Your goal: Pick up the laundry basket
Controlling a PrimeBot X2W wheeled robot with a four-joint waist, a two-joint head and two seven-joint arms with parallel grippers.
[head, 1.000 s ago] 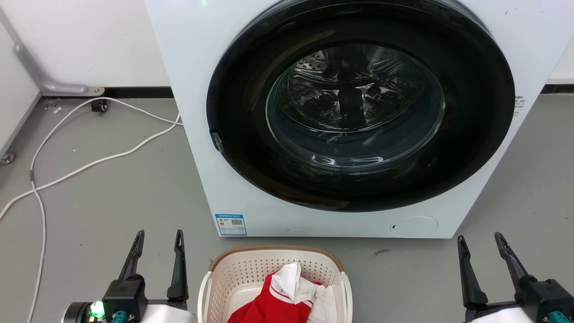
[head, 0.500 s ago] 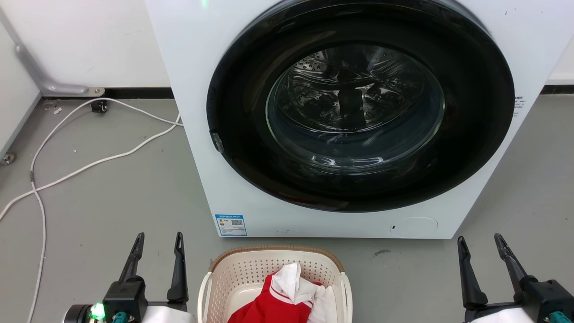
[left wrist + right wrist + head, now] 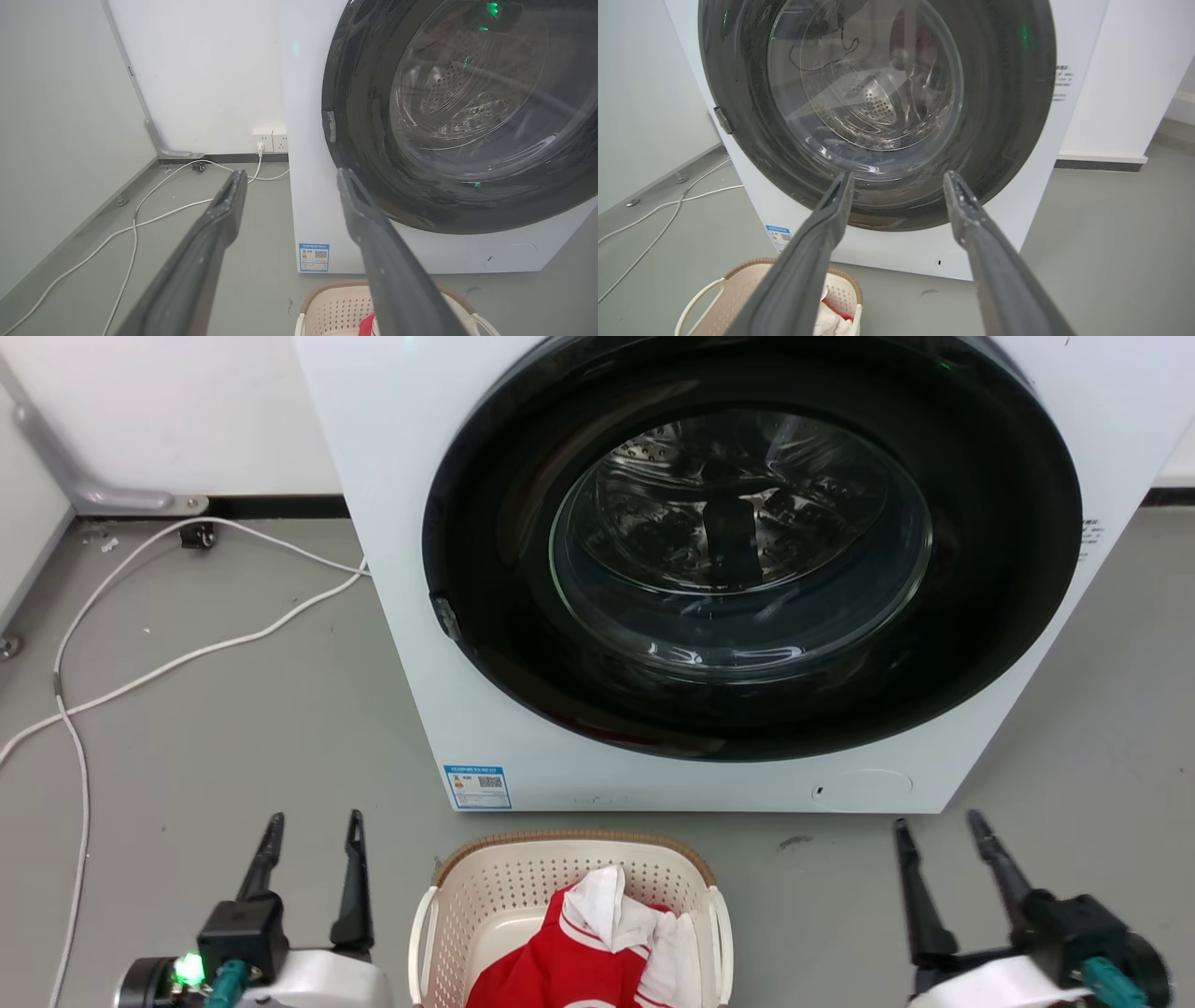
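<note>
On grey floor (image 3: 233, 737): laundry basket (image 3: 523, 896) | washer (image 3: 401, 476) behind | white cable (image 3: 217, 646) left

- A blue-edged sticker (image 3: 477, 787) with a QR code sits low on the washer (image 3: 387, 523) front, ahead and right of the left pincer (image 3: 315, 818); its print is too small to read.
- Small dark print (image 3: 1088, 537) stands on the washer's edge, far ahead of the right pincer (image 3: 938, 819); illegible.

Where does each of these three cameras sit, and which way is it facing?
Head view: on the head, looking down at the washer and laundry basket; left fingers and right fingers at the bottom corners.
Left wrist view: on the left wrist, facing the washer along the left fingers.
Right wrist view: on the right wrist, facing the washer along the right fingers.
All three share washer and laundry basket.
</note>
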